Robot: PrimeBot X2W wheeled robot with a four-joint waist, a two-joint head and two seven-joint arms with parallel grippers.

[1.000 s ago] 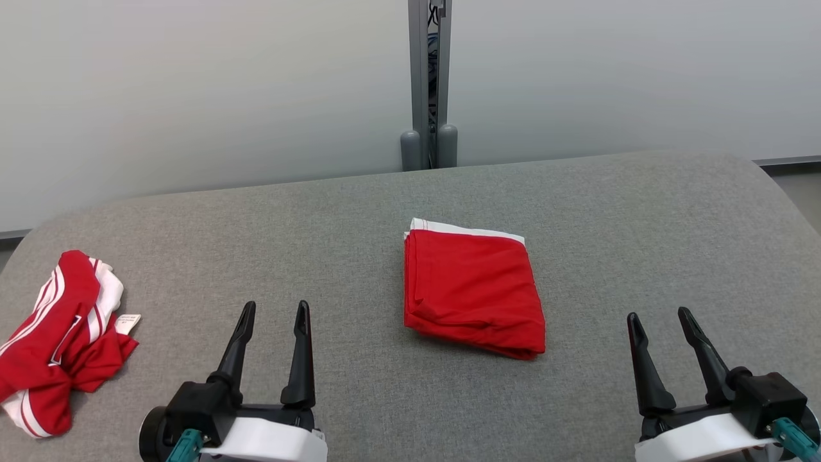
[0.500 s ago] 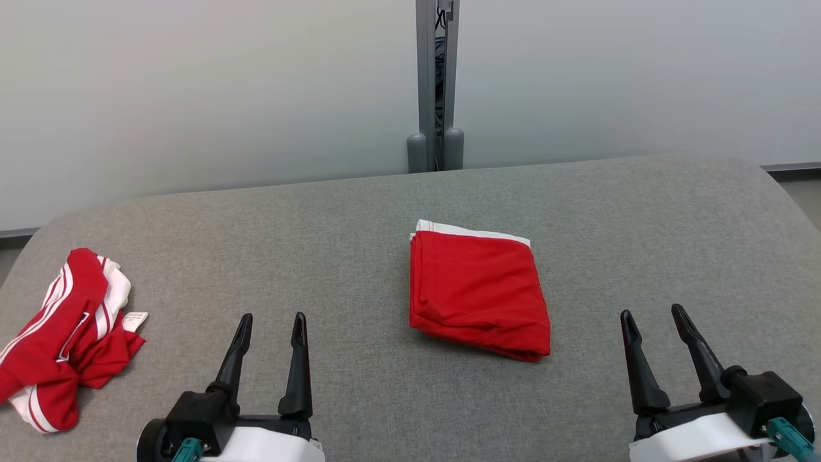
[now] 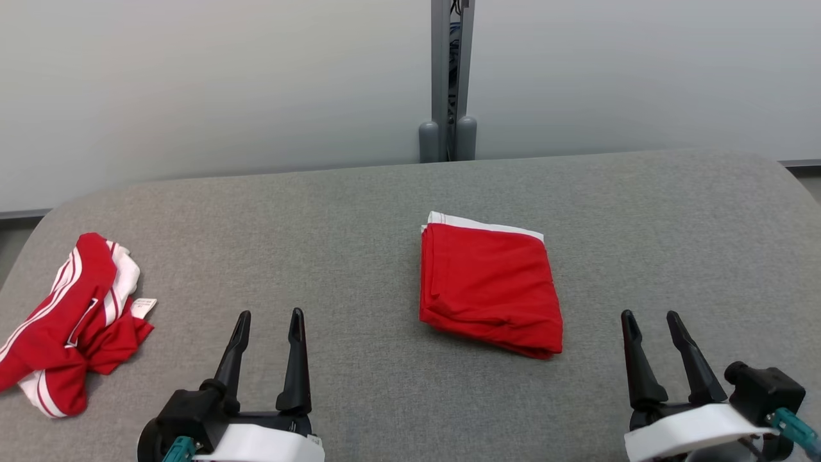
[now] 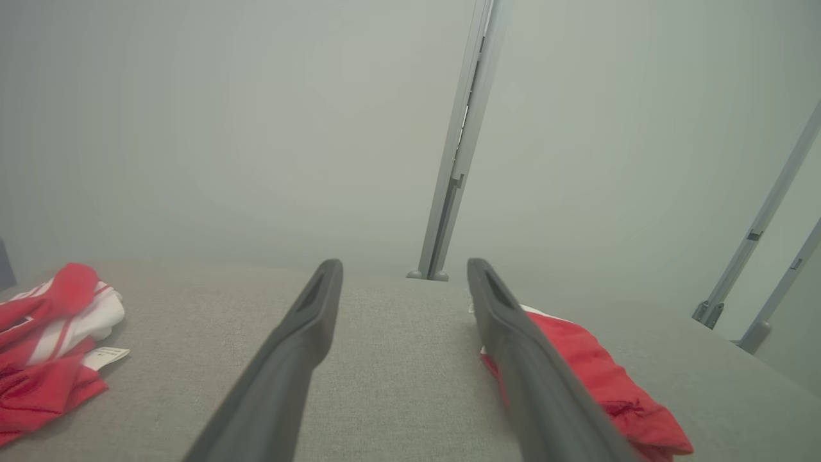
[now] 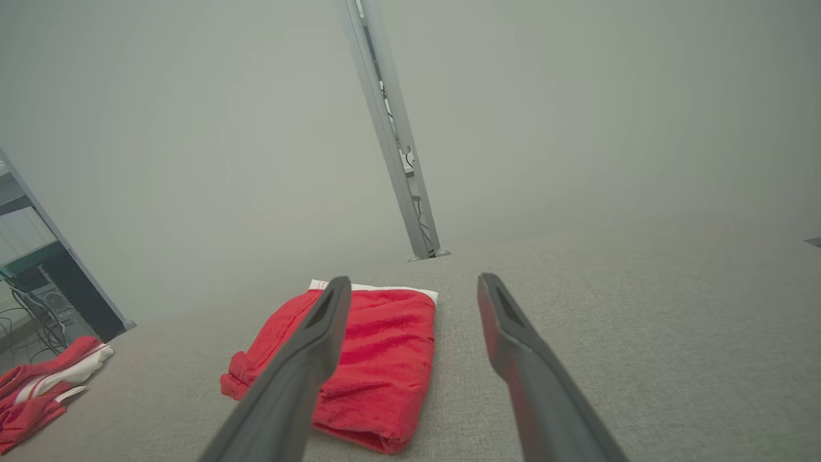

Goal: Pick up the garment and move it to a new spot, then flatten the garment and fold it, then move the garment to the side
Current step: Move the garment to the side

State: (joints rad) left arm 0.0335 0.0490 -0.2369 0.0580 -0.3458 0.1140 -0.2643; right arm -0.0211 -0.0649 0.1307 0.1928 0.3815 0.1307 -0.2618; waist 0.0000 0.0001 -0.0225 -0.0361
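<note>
Red folded garment (image 3: pixel 490 289) lies centred on the bench (image 3: pixel 359 212), between your 2 tools, its long axis running away from you; the right tool (image 3: pixel 649 314) sits nearer than the left tool (image 3: pixel 270 313). Both tools stand apart, empty.

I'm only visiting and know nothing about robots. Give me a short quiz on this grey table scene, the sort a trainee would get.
1. True or false: the folded garment lies between the left tool and the right tool, touching neither.
2. Which garment lies by the left edge of the table? A) the folded one B) the crumpled garment C) neither
3. Fill in: both tools are ___ (open or shut).
Key: 1 true; 2 B; 3 open.
</note>
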